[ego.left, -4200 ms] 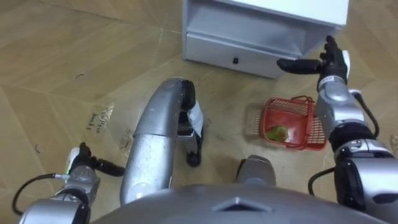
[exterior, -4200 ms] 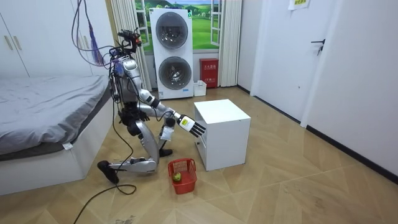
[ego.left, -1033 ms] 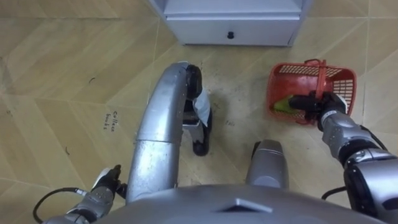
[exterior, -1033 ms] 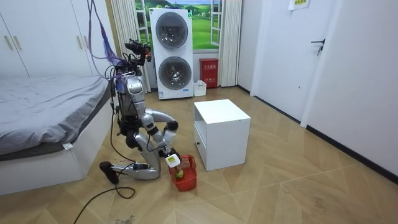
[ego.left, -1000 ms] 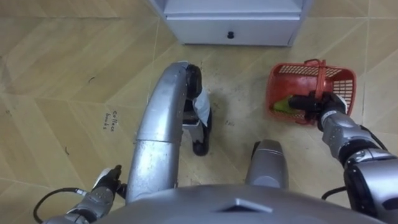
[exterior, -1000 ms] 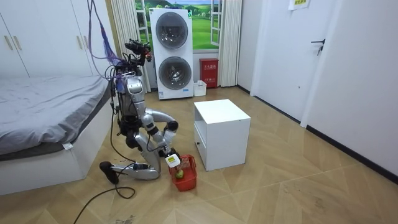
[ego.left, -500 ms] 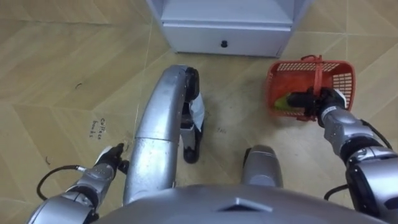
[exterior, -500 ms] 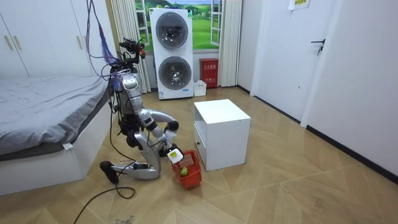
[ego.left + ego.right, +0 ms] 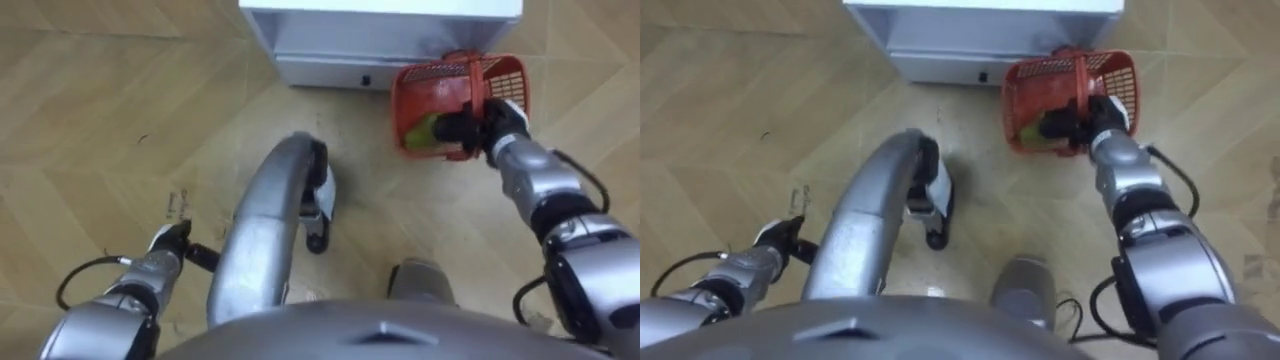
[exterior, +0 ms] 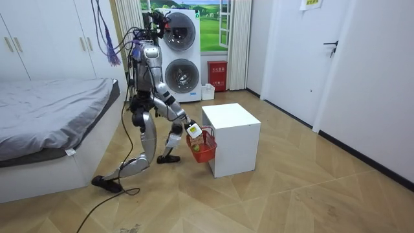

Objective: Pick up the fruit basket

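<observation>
One hand loaded: right hand [image 9: 482, 128] is clenched round the handle of the red fruit basket [image 9: 420, 88], which hangs off the floor just beside the white cabinet [image 10: 230, 123]. Left hand [image 9: 168, 243] sits low at the robot's left side; its fingers are open.

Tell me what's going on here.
The robot stands next to the white cabinet, one leg stepped back. Its right hand is curled around the handle of the red fruit basket and holds it off the floor, close to the cabinet's front. A green fruit lies inside the basket. The left hand hangs low at its side, idle.
</observation>
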Tool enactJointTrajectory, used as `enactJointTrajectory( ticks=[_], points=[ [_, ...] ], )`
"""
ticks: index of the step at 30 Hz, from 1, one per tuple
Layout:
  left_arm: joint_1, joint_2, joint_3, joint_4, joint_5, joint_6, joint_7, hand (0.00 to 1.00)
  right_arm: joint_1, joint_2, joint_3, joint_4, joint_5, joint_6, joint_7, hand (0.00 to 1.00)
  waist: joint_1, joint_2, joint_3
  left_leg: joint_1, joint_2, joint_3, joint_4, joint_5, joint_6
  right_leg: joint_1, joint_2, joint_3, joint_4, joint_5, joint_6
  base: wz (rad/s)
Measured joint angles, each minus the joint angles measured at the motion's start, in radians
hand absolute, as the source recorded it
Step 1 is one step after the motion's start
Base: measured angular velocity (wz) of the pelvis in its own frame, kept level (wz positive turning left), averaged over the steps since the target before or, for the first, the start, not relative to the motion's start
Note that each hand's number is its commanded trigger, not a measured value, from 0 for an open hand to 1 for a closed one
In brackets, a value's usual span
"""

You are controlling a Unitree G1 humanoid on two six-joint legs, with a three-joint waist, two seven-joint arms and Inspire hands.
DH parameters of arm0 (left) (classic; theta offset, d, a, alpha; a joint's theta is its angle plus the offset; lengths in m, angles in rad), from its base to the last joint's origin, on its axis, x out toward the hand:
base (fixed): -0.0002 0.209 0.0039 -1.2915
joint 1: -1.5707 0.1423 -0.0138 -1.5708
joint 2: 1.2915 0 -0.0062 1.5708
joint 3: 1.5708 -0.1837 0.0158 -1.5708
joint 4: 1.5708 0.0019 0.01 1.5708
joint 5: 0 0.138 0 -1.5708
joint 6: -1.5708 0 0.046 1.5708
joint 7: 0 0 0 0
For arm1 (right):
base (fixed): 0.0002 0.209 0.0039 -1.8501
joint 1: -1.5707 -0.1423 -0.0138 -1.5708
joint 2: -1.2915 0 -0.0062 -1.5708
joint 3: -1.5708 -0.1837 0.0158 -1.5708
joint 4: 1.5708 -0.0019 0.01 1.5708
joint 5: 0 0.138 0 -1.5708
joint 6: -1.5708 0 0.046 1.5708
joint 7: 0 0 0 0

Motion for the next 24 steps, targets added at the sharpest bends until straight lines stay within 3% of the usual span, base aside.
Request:
enactJointTrajectory(
  ticks=[2,3,5,6,7,8,10,11,12,13,14,15,16,17,18,19,21,24],
  points=[
    [0.009,0.003,0.012,-0.009,0.007,0.007,0.001,0.0,0.031,0.009,0.0,-0.026,0.0,0.0,0.0,1.0,0.0,-0.009,-0.0054,0.06,0.001,-0.002,-0.075,0.022,-0.005,0.057,0.002,-0.006,-0.136,0.047,0.001,-0.32],
    [0.024,0.005,0.026,-0.022,0.008,0.016,0.002,0.0,0.054,0.011,0.0,-0.048,0.0,0.0,0.0,1.0,-0.006,-0.011,-0.0079,0.1,0.003,0.0,-0.112,0.031,-0.003,0.094,0.008,-0.009,-0.205,0.096,-0.001,-0.32],
    [0.052,0.007,0.049,-0.065,0.008,0.036,0.003,0.0,0.084,0.014,0.001,-0.07,-0.008,0.001,-0.002,1.0,-0.009,-0.01,-0.0093,0.167,0.012,0.012,-0.168,0.032,-0.001,0.112,0.02,-0.014,-0.228,0.224,-0.009,-0.18],
    [0.066,0.008,0.054,-0.084,0.006,0.043,0.004,0.0,0.115,0.011,0.001,-0.097,-0.026,0.004,-0.001,1.0,-0.009,-0.013,-0.0113,0.22,0.018,0.015,-0.233,0.034,-0.003,0.103,0.02,-0.026,-0.207,0.341,-0.012,0.09],
    [0.069,0.009,0.053,-0.1,0.007,0.05,0.005,0.0,0.154,0.008,-0.002,-0.127,-0.049,0.013,-0.001,1.0,-0.007,-0.015,-0.0144,0.282,0.017,0.013,-0.298,0.045,0.0,0.087,0.022,-0.03,-0.177,0.488,-0.011,0.1],
    [0.067,0.011,0.052,-0.102,0.006,0.051,0.007,0.0,0.165,0.009,-0.002,-0.138,-0.061,0.018,0.002,1.0,-0.005,-0.016,-0.0184,0.31,0.016,0.01,-0.331,0.049,0.0,0.069,0.021,-0.028,-0.152,0.525,-0.021,-0.1],
    [0.068,0.013,0.05,-0.095,0.006,0.052,0.03,0.0,0.177,0.01,-0.001,-0.168,-0.088,0.02,0.013,1.0,0.01,-0.008,-0.022,0.378,0.017,-0.023,-0.403,0.064,-0.009,-0.023,0.026,-0.024,-0.07,0.438,-0.021,-0.39],
    [0.066,0.013,0.05,-0.094,0.004,0.052,0.045,0.0,0.179,0.008,0.009,-0.195,-0.11,0.02,0.01,1.0,0.022,0.006,-0.025,0.418,0.018,-0.068,-0.445,0.073,-0.024,-0.097,0.046,-0.032,-0.063,0.352,-0.02,-0.51],
    [0.065,0.017,0.052,-0.098,0.001,0.049,0.055,0.0,0.183,0.008,0.02,-0.226,-0.124,0.02,0.011,1.0,0.019,0.021,-0.032,0.456,0.019,-0.126,-0.484,0.085,-0.043,-0.16,0.066,-0.06,-0.096,0.289,-0.033,-0.44],
    [0.064,0.018,0.054,-0.099,0.001,0.046,0.063,0.0,0.187,0.008,0.025,-0.237,-0.134,0.017,0.011,1.0,0.014,0.027,-0.0345,0.477,0.02,-0.158,-0.503,0.09,-0.053,-0.178,0.075,-0.079,-0.132,0.266,-0.035,-0.16],
    [0.068,0.021,0.053,-0.101,-0.002,0.032,0.079,0.0,0.193,0.009,0.041,-0.242,-0.155,0.013,0.011,1.0,0.003,0.031,-0.0331,0.537,0.019,-0.201,-0.554,0.103,-0.07,-0.203,0.091,-0.091,-0.245,0.242,-0.036,0.14],
    [0.073,0.022,0.049,-0.101,-0.01,0.018,0.093,0.0,0.206,0.007,0.052,-0.243,-0.171,0.01,0.009,1.0,-0.005,0.024,-0.0329,0.591,0.019,-0.212,-0.594,0.116,-0.083,-0.206,0.094,-0.09,-0.388,0.248,-0.04,0.32],
    [0.082,0.016,0.051,-0.107,-0.009,0.0,0.111,0.0,0.222,0.001,0.054,-0.252,-0.178,0.009,0.008,1.0,-0.013,0.023,-0.0326,0.622,0.023,-0.217,-0.606,0.116,-0.094,-0.194,0.097,-0.104,-0.46,0.294,-0.062,0.33],
    [0.098,0.012,0.049,-0.124,-0.009,-0.007,0.117,0.0,0.23,-0.001,0.057,-0.255,-0.178,0.009,0.008,1.0,-0.014,0.028,-0.0396,0.635,0.033,-0.207,-0.616,0.121,-0.103,-0.167,0.101,-0.129,-0.484,0.3,-0.072,0.18],
    [0.127,0.011,0.05,-0.144,-0.008,-0.019,0.126,0.0,0.231,0.002,0.06,-0.265,-0.176,0.009,0.009,1.0,-0.016,0.033,-0.0399,0.664,0.06,-0.181,-0.657,0.139,-0.126,-0.118,0.121,-0.161,-0.546,0.323,-0.096,0.22],
    [0.143,0.012,0.052,-0.146,-0.007,-0.019,0.133,0.0,0.232,0.004,0.062,-0.271,-0.174,0.008,0.014,1.0,-0.03,0.036,-0.041,0.698,0.087,-0.163,-0.711,0.159,-0.133,-0.061,0.145,-0.188,-0.61,0.346,-0.107,0.26],
    [0.164,0.014,0.053,-0.15,-0.005,-0.024,0.145,0.0,0.232,0.003,0.055,-0.291,-0.163,0.007,0.023,1.0,-0.033,0.023,-0.0378,0.751,0.104,-0.139,-0.802,0.198,-0.139,0.001,0.164,-0.21,-0.703,0.378,-0.114,0.36],
    [0.224,0.011,0.053,-0.155,0.019,-0.015,0.148,0.0,0.233,-0.002,0.055,-0.367,-0.168,0.007,0.041,1.0,-0.028,0.012,-0.0387,0.801,0.117,-0.128,-0.876,0.23,-0.143,0.061,0.192,-0.215,-0.818,0.425,-0.116,0.06]
  ],
)
